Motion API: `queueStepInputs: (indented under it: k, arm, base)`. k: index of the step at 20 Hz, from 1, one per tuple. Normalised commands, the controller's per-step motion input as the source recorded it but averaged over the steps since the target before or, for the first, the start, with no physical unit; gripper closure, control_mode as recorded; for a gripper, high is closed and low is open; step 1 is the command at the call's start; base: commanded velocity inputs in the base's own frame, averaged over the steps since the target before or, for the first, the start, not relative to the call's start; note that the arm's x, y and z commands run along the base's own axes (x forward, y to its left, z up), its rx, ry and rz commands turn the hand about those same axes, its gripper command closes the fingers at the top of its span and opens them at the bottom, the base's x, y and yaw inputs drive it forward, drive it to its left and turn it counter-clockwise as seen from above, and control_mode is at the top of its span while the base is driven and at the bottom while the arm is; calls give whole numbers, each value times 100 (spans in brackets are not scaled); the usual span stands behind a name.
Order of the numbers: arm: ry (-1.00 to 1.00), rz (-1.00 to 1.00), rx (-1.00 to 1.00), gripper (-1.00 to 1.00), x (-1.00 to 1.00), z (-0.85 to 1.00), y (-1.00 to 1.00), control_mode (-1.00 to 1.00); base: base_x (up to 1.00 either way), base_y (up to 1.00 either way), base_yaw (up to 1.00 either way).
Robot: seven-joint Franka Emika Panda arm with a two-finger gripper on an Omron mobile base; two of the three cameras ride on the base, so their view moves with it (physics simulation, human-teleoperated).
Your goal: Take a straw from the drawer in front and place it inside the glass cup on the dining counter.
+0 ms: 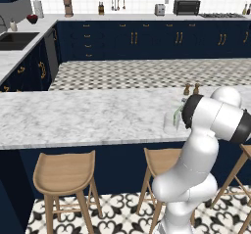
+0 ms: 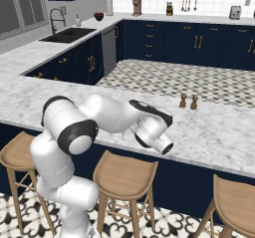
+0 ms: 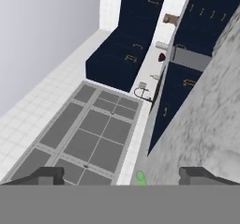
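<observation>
As the straw (image 1: 177,113) already stood in the glass cup (image 1: 171,124) near the shakers (image 1: 191,89), the gripper (image 3: 126,175) gaped wide, holding nothing; only withdrawal seemed left.

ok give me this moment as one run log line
gripper: open, nothing held | straw: in cup, upright | cup: on dining counter, beside arm

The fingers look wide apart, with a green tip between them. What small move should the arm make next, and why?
Probably draw the gripper straight back off the straw, with no sideways motion. The fingers stand wide apart, and the green tip between them seems to touch neither. The straw stands in the glass cup on the dining counter, so a sideways move could tip it.
</observation>
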Motion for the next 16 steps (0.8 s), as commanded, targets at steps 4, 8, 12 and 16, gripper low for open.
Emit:
queueStepInputs:
  k: [4,8,12,16]
  arm:
    - [-9,0,0,-100,-1,4,-24,-100]
    - [-5,0,0,-100,-15,18,-25,-100]
    - [-8,-2,0,-100,-48,39,-17,-100]
    - [-8,-4,0,-100,-57,44,0,-100]
  base:
    - [0,0,0]
    - [0,0,0]
    - [0,0,0]
    - [0,0,0]
